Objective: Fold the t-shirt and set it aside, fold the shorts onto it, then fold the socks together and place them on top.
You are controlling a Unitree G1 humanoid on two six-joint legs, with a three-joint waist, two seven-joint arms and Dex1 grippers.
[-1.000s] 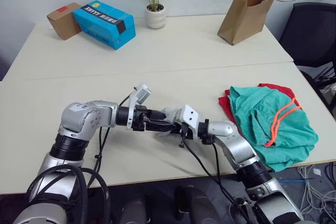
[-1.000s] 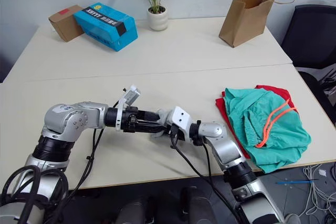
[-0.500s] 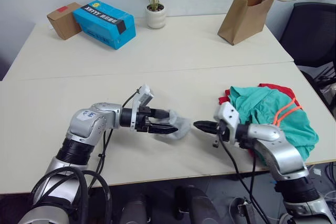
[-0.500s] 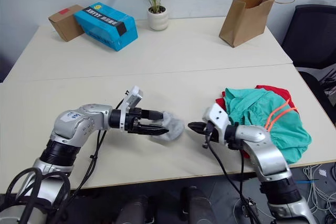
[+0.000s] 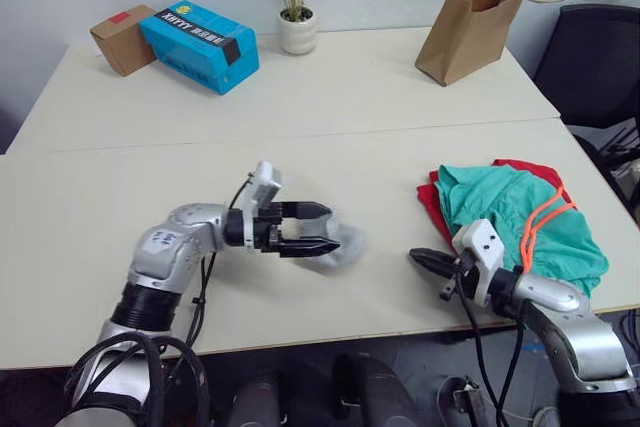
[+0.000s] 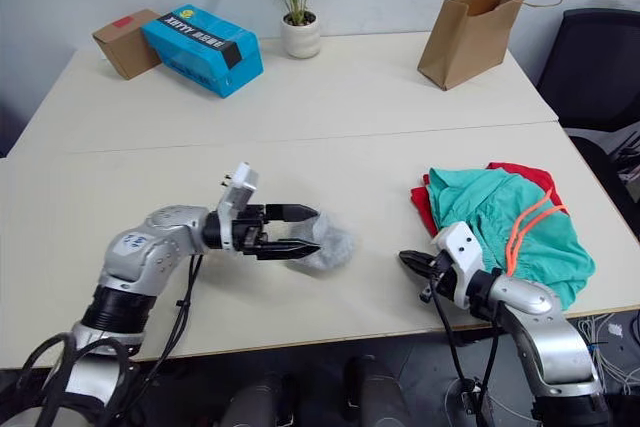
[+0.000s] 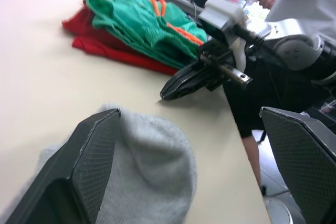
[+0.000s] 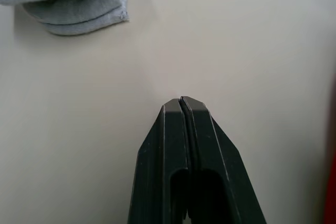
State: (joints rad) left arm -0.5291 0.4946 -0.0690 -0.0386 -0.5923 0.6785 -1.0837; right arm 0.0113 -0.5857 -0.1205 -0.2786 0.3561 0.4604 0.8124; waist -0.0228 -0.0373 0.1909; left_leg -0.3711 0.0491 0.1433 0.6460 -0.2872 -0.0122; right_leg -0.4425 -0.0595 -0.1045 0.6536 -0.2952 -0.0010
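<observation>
Now the left gripper [image 5: 312, 228] is spread wide around the socks [image 5: 338, 244], ready to pinch them. The right gripper [image 5: 425, 260], pressed together and empty, sits clear beside the shorts [image 5: 520, 227].

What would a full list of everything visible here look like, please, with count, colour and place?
socks: a grey bundle, count unclear, on the near table between the open left fingers
shorts: one, teal with orange drawstring, near table's right side, lying on the t-shirt
t-shirt: one, red, under the shorts, edges showing
blue box: one, far table, left
cardboard box: one, brown, left of the blue box, touching it
potted plant: one, green in a white pot, far table
paper bag: one, brown, far table, right
tables: two, beige, pushed together
office chair: one, black, far right
left gripper: open around the socks
right gripper: shut, empty, over the near table left of the garments
</observation>
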